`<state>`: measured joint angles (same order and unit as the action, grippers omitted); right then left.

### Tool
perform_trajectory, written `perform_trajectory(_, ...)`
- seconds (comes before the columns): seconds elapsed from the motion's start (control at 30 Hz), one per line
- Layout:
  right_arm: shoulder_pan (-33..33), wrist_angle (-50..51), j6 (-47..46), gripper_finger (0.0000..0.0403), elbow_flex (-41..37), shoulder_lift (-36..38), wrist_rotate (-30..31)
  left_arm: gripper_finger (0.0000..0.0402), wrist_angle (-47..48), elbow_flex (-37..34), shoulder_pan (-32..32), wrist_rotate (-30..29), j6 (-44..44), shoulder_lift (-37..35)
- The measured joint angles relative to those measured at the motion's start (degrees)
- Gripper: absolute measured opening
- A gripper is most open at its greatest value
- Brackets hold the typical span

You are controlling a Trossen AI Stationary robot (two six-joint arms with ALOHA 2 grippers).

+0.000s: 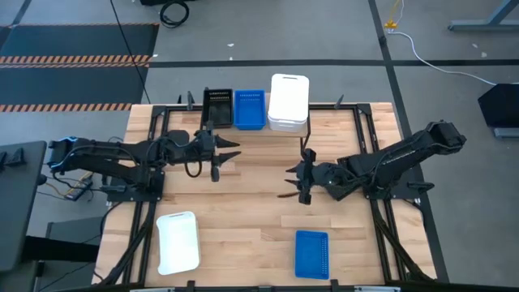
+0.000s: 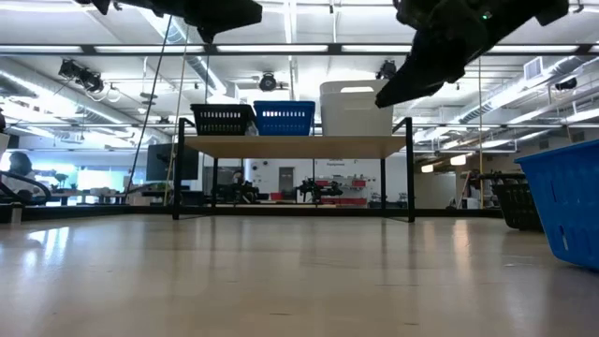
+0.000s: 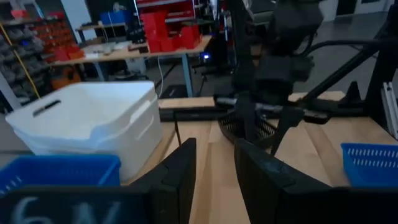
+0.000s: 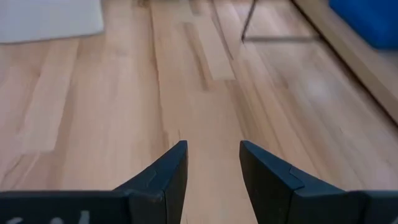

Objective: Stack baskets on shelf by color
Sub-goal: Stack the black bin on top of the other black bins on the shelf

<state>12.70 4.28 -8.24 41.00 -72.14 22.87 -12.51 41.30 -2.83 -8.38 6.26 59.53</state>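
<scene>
The shelf [image 2: 290, 146] stands at the table's far edge. On it rest a black basket [image 1: 217, 105], a blue basket [image 1: 250, 109] and a white basket stack [image 1: 289, 101], side by side. Another white basket [image 1: 178, 242] lies near the table's near left corner. A second blue basket [image 1: 312, 253] lies near the near edge, right of the middle. A further black basket [image 2: 519, 201] sits mostly hidden under the right arm. My left gripper [image 1: 229, 154] hovers open before the shelf. My right gripper [image 1: 290, 182] hovers open over mid-table, and nothing shows between its fingers in the right wrist view [image 4: 213, 168].
Black metal frame rails [image 1: 365, 146] run along the table's left and right sides beside the arm bases. Bare wooden tabletop [image 1: 243, 211] lies between the two grippers and the near baskets. Beyond the table are room furniture and cables on the floor.
</scene>
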Motion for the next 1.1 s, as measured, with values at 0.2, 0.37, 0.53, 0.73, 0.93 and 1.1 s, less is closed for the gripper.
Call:
perform_trajectory(0.2,-2.0,16.3,-4.3,0.0153,6.5,0.0,-1.2,0.0117,1.1,0.0,0.0,0.1,0.4,0.0)
perform_trajectory(0.37,-2.4,26.9,-7.7,0.0153,11.4,0.0,-5.8,0.0117,1.2,-0.2,0.0,0.1,0.7,-0.2)
perform_trajectory(0.53,-1.3,37.9,-15.5,0.0153,15.2,-1.3,-10.0,0.0117,0.7,-0.2,0.0,0.1,0.9,-1.0)
perform_trajectory(0.73,0.6,57.9,-31.0,0.0153,19.5,-9.8,-13.4,0.0117,0.8,-0.2,0.2,0.1,0.5,-1.9)
perform_trajectory(0.93,0.7,66.7,-40.2,0.0156,19.6,-16.8,-16.7,0.0117,1.1,-0.2,2.1,0.1,0.4,-2.0)
perform_trajectory(1.1,0.7,66.1,-43.2,0.0166,19.6,-17.9,-17.5,0.0117,1.8,-0.2,3.3,0.1,0.4,-2.0)
